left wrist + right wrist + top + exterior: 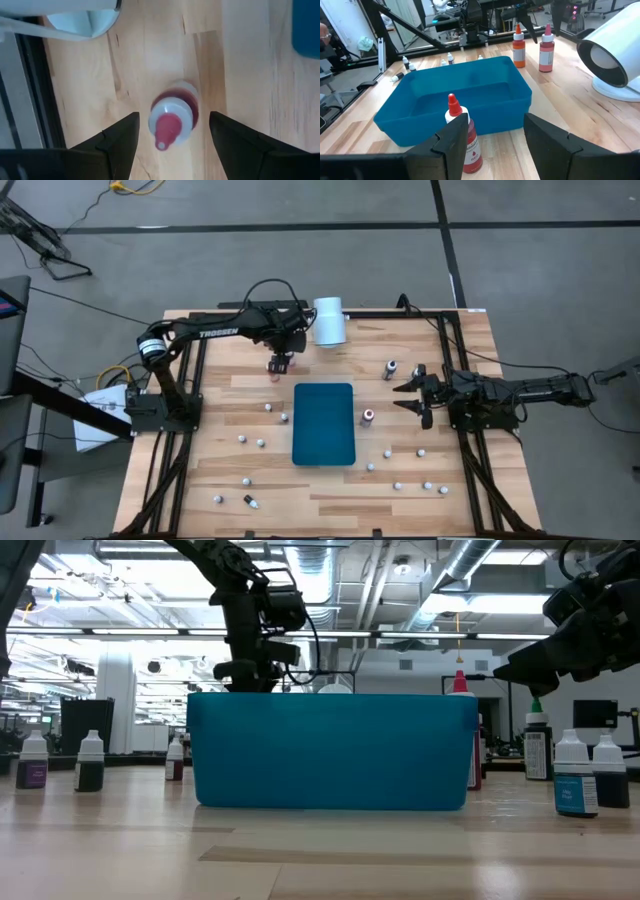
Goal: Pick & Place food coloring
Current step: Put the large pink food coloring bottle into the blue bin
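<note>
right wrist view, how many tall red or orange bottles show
3. A red bottle stands just in front of the blue bin; an orange bottle and a pinkish-red bottle stand beyond it. Others may be hidden.

Bright, even overhead light is washing the pale wooden tabletop [330, 480], casting only soft shadows. Ceiling strip lamps [90, 585] are glaring in the low view. The red-capped small bottle [172, 117] is showing slightly blurred close up.

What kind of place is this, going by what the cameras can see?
Probably a robotics lab or workshop: a wooden table holds two arms, a blue bin and food coloring bottles, with exposed ceiling ducts and strip lights behind, and cables on the grey floor.
</note>
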Tool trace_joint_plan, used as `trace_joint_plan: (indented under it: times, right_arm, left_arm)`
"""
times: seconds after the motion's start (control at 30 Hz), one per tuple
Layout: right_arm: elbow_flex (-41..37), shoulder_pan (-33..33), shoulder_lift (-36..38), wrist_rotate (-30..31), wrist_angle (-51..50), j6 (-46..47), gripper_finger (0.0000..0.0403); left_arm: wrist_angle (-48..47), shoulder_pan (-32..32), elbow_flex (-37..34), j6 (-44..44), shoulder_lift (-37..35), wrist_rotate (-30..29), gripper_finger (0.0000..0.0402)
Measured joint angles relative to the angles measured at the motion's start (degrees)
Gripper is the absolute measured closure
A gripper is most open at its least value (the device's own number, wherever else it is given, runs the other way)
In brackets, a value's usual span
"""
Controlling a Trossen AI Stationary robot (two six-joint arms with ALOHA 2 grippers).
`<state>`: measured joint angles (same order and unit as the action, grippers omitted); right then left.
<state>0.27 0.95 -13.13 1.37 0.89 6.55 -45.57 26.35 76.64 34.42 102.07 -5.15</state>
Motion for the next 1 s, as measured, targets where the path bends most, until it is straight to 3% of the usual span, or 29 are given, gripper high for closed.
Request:
trace_joint_plan:
  times: [0.4,0.8,1.0]
  right_arm:
    - [0.0,0.0,0.0,0.0,0.0,0.0,0.0219]
    - [0.0,0.0,0.0,0.0,0.0,0.0,0.0219]
    - [0.0,0.0,0.0,0.0,0.0,0.0,0.0219]
  left_arm:
    - [2.0,0.0,0.2,0.8,2.8,-2.8,0.0176]
    - [2.0,0.0,0.2,0.0,2.8,-3.3,0.0262]
    - [1.7,0.0,0.2,-1.0,2.7,-3.3,0.0249]
